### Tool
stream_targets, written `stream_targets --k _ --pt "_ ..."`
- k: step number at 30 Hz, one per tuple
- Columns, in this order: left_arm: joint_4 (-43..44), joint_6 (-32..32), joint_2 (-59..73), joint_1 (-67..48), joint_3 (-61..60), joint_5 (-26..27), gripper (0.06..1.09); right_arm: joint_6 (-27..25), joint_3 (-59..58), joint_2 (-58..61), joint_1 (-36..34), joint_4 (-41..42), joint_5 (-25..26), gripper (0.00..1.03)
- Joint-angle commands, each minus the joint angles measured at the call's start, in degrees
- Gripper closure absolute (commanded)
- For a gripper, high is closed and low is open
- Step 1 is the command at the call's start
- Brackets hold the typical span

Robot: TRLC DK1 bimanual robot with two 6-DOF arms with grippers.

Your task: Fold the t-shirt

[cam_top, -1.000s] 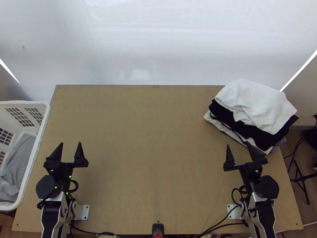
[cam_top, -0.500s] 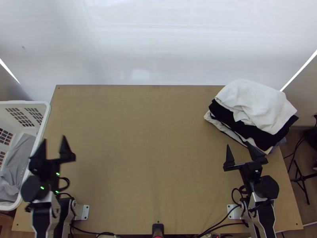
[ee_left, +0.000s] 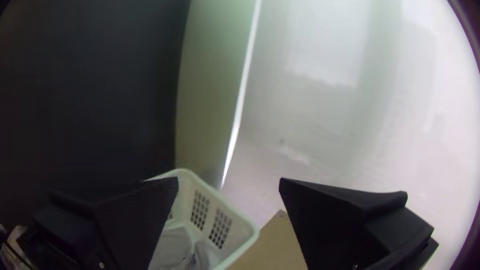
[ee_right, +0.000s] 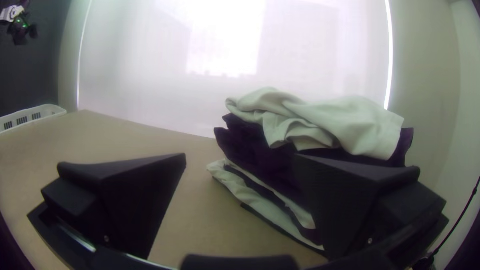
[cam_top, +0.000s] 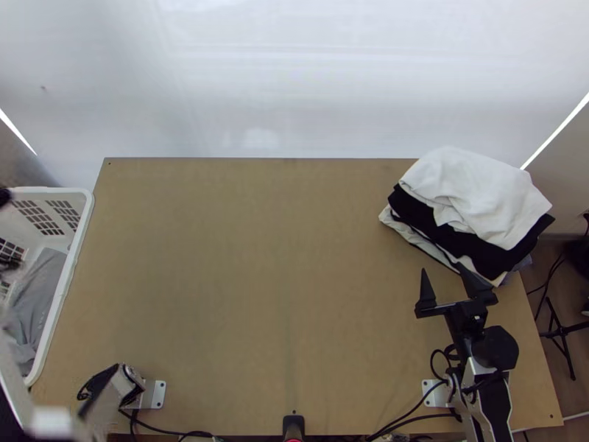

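Your grey cloth [cam_top: 38,295] lies loosely bunched in the white basket [cam_top: 85,221] at the worktop's [cam_top: 258,295] left side, its long axis running near to far, slightly slanted. The stacked garments [cam_top: 478,199], white on top over black, sit at the far right, slanting from far left to near right. Your left claw [cam_top: 4,197] is raised at the top view's left edge, spread wide, gripping nothing. Your right claw [cam_top: 444,269] also gapes wide and empty beside the stack; you can't tell whether it touches.
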Motion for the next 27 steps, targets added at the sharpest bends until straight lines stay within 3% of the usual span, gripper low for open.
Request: stream_targets --k 1,15,20,27 --pt "-11.33 1.91 27.58 16.83 21.67 -0.15 0.11 -0.08 0.01 0.01 0.01 0.01 0.01 0.04" --pt "-15.02 26.0 54.13 31.42 26.33 -0.76 0.11 -0.08 0.01 0.01 0.01 0.01 0.01 0.04" --pt "-14.76 34.7 62.74 34.76 26.16 -6.04 0.11 -0.08 0.01 0.01 0.01 0.01 0.01 0.04" --pt "-10.8 36.72 71.27 37.39 25.81 -4.01 0.11 -0.08 0.01 0.01 0.01 0.01 0.01 0.04"
